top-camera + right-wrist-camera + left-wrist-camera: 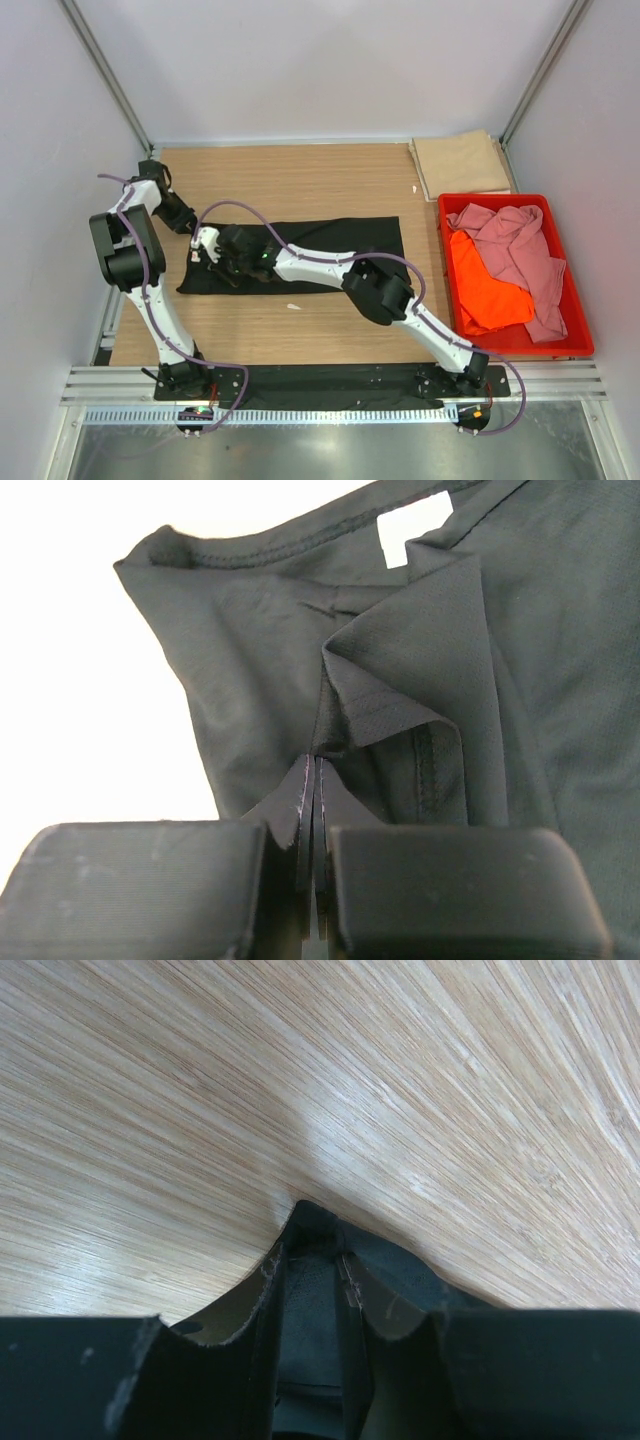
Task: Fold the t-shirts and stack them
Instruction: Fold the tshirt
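A black t-shirt (pixel 330 235) lies spread flat across the middle of the wooden table. My left gripper (pixel 190 232) is at its far left corner and is part open at the black cloth (pixel 315 1218), low over the wood. My right gripper (pixel 212 252) is at the shirt's left end, shut on a raised fold of the black cloth (pixel 400 680) near the collar and its white label (pixel 410 530). A folded tan t-shirt (pixel 460 165) lies at the back right. A pink t-shirt (pixel 510 240) and an orange t-shirt (pixel 485 290) lie crumpled in the crate.
The red plastic crate (pixel 578 310) stands at the right edge of the table. A small white scrap (pixel 293 306) lies on the wood in front of the black shirt. White walls close in the left, back and right sides.
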`<state>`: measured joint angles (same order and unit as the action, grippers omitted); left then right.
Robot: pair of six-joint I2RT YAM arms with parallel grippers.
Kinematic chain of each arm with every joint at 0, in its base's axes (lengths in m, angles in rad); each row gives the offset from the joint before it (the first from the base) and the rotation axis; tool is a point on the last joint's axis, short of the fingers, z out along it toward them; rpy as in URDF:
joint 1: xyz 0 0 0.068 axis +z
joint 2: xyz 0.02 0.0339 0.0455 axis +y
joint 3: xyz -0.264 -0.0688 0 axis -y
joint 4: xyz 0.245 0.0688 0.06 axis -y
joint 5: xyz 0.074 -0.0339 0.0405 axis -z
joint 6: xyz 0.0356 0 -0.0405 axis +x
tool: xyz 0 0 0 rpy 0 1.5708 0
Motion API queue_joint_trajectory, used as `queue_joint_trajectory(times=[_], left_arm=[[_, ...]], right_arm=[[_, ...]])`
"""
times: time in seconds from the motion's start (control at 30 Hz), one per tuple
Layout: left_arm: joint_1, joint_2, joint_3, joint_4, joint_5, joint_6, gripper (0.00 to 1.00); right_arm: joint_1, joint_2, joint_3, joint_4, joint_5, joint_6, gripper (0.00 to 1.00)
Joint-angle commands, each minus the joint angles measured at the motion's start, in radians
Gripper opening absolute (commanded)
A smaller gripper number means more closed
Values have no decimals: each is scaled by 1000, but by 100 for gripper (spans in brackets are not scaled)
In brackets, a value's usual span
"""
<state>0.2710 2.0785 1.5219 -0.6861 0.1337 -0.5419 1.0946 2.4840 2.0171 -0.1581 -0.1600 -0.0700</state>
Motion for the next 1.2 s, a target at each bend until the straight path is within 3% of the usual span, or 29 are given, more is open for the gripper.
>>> queue_joint_trajectory(times=[0.0,0.13,0.3,0.43,0.57,0.7,0.73,0.83,0.97,1.07,1.17], left_arm=[[7,34,12,22,-3,8,28],[8,40,18,14,-6,13,28],[8,34,37,-9,-8,31,29],[10,-20,41,-33,-20,39,32],[10,-81,40,-69,-39,37,36],[10,-151,-5,-104,-91,30,37],[8,-175,-23,-107,-100,26,37],[10,-268,-95,-107,-128,26,37],[5,-395,-186,-109,-160,20,38],[5,-484,-291,-69,18,-21,38],[4,-554,-402,-29,83,-52,39]], right_arm=[[13,-94,-26,22,40,-25,1],[25,-100,-26,2,56,-30,1],[31,-135,-6,-57,59,-5,23],[31,-244,-142,1,102,67,27],[25,-335,-248,61,238,240,34],[18,-346,-218,-71,502,465,39],[7,-341,-189,-113,584,584,40],[-12,-336,-161,-221,614,772,41],[-16,-336,-146,-296,663,893,42],[-32,-332,-146,-330,608,1013,42],[-48,-312,-138,-359,545,1088,42]])
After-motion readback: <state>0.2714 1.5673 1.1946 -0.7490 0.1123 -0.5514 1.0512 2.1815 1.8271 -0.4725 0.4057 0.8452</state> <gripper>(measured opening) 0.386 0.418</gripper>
